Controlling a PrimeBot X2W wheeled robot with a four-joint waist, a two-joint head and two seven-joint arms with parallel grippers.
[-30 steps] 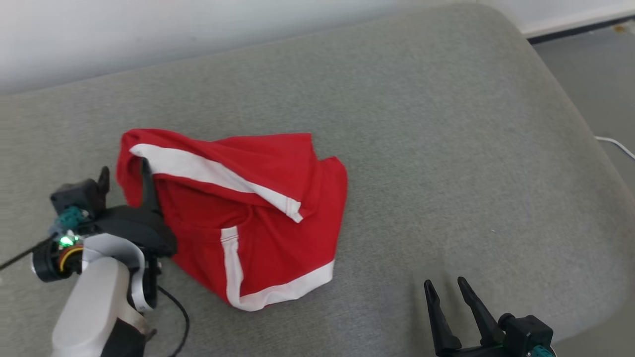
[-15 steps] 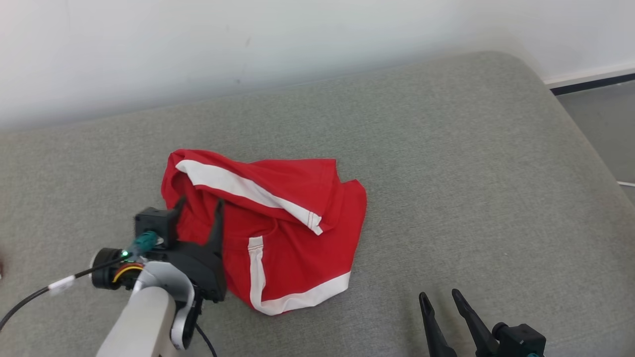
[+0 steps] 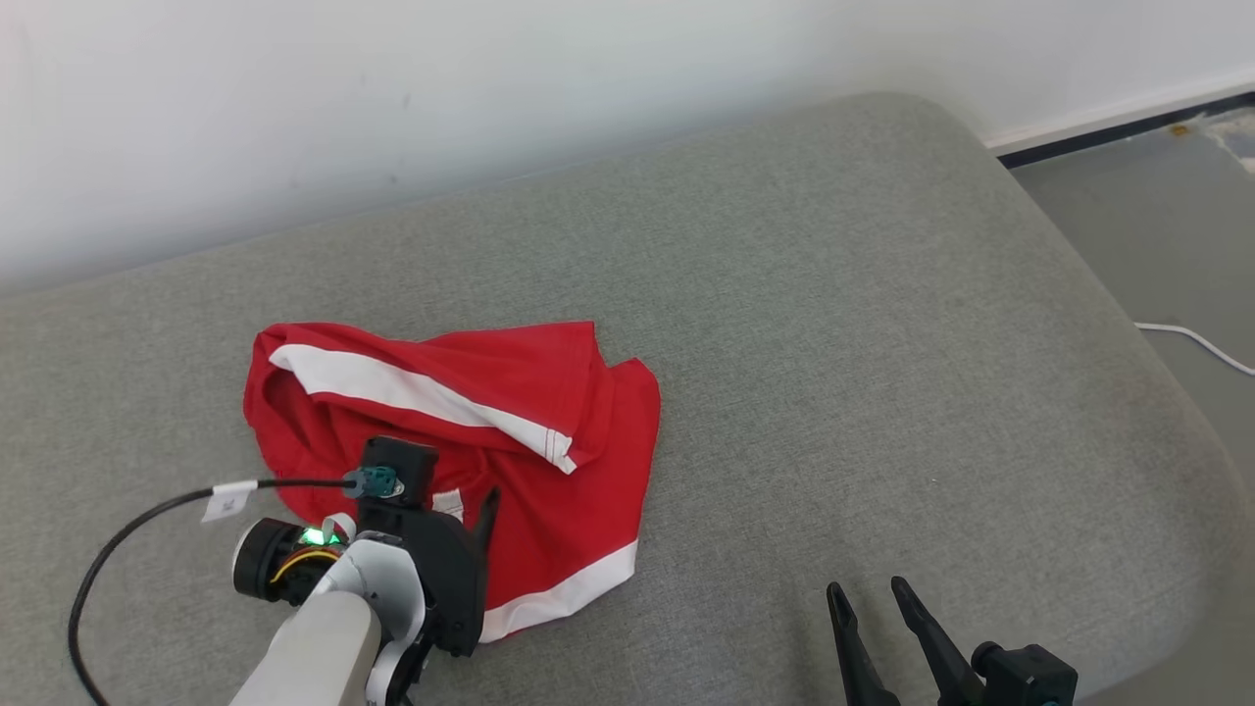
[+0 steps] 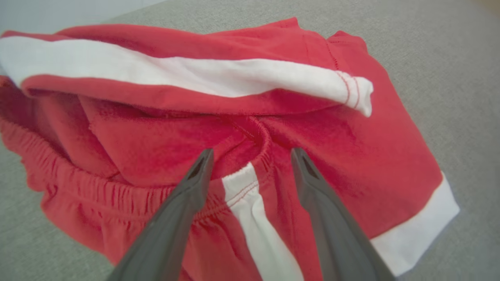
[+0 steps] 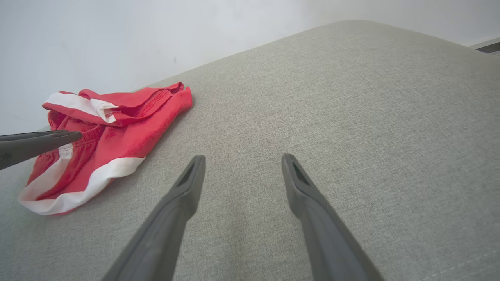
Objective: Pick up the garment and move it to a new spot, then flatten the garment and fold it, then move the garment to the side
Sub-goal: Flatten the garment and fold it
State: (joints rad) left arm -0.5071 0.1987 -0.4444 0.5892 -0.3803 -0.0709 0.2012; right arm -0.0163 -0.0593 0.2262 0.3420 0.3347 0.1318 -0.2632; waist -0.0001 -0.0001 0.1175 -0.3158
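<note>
Hovering low over the red garment (image 3: 578, 461), the left gripper (image 4: 250, 154) has its two dark fingers spread, one on each side of the white stripe (image 4: 250, 207) at the gathered waistband (image 4: 117, 195), gripping nothing. The garment lies crumpled at the centre left of the head view on a grey cushion (image 3: 882, 294), a white-edged flap folded over its top. At the lower right, the right gripper (image 3: 866, 586) hangs with fingers parted above bare cushion, well apart from the garment. A white wall (image 3: 392, 98) runs along the top.
</note>
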